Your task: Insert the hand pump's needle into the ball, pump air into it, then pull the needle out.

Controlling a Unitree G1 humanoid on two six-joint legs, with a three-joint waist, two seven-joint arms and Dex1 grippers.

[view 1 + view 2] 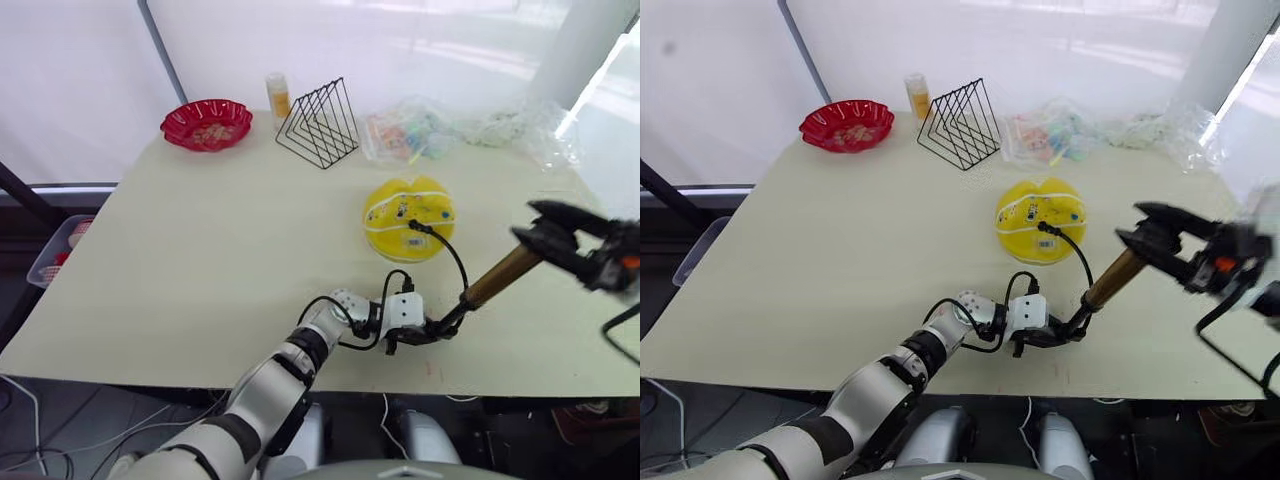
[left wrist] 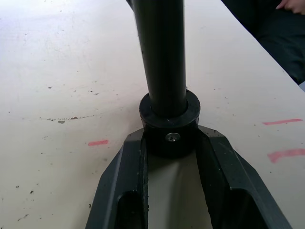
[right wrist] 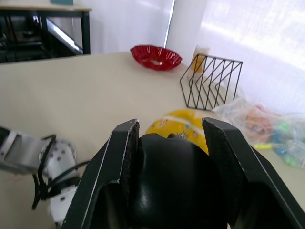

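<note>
The table (image 1: pixel 200 270) is wide and pale, and most of its left half is free. Along the far edge are seen a red bowl (image 1: pixel 206 123), a bottle (image 1: pixel 277 96), a wire rack (image 1: pixel 320 123) and plastic bags (image 1: pixel 470 130). In front of the bags, well away from every edge, the ball (image 1: pixel 408 217) is resting on the table. It is yellow and looks partly flat.

The pump (image 1: pixel 497 279) is held tilted over the table's near right part, with its black base close to the near edge. The base cap is clamped between the fingers (image 2: pixel 125 181) of the left gripper (image 1: pixel 412 338), which are closed on it from both sides and lie low on the table. The handle at the upper end is gripped by the right gripper (image 1: pixel 555 238); in the right wrist view its two fingers (image 3: pixel 114 171) are pressed on the two sides of the black handle.

The hose (image 1: pixel 452 255) is curved from the pump's base up to the ball. The needle's fitting (image 1: pixel 417 227) is seated at the near side of the ball; the pin itself cannot be seen.
</note>
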